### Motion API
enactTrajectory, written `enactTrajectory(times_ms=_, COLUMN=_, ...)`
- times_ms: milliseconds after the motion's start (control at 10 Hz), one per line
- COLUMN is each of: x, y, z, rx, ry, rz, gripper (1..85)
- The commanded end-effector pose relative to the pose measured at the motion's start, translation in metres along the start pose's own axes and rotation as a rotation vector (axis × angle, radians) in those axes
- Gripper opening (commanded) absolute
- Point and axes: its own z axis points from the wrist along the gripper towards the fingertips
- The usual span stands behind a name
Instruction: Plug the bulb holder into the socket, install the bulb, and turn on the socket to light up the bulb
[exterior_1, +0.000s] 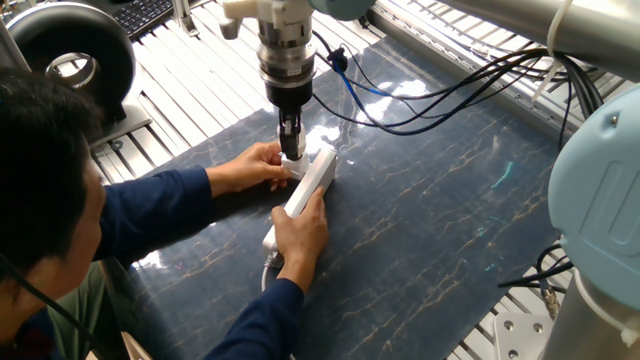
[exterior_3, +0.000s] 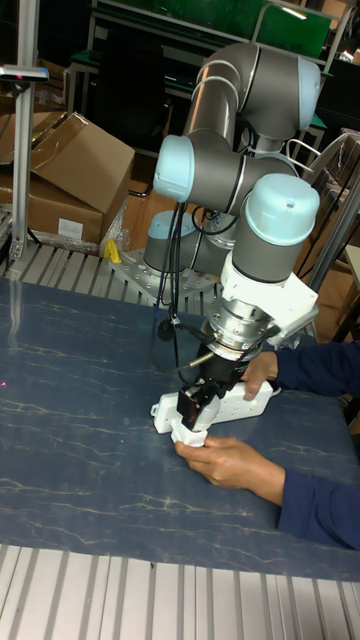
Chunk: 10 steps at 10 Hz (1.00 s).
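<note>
My tool points straight down, pinching the white bulb over the far end of the socket on the dark counter. A person's hands crowd the socket; black cables trail behind.

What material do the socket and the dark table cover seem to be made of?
The socket: probably white plastic, smooth and slightly glossy, judged by its even colour and moulded, rounded edges. The table cover: a dark blue sheet with a pale marble-like vein pattern; it shows bright reflections, so the finish is glossy. Whether it is vinyl, laminate or something else cannot be told.
</note>
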Motion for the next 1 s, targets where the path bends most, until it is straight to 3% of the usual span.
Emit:
enactTrajectory(times_ms=0, x=-0.001, y=0.009, z=-0.001, rx=-0.039, ry=-0.003, rz=0.161, gripper=1.0)
enactTrajectory(times_ms=400, x=0.008, y=0.013, z=-0.005, rx=-0.104, ry=0.006, rz=0.285, gripper=1.0)
enactTrajectory(times_ms=500, x=0.010, y=0.010, z=-0.003, rx=-0.088, ry=0.016, rz=0.303, gripper=1.0)
enactTrajectory(times_ms=900, x=0.012, y=0.011, z=-0.006, rx=-0.101, ry=0.042, rz=0.374, gripper=1.0)
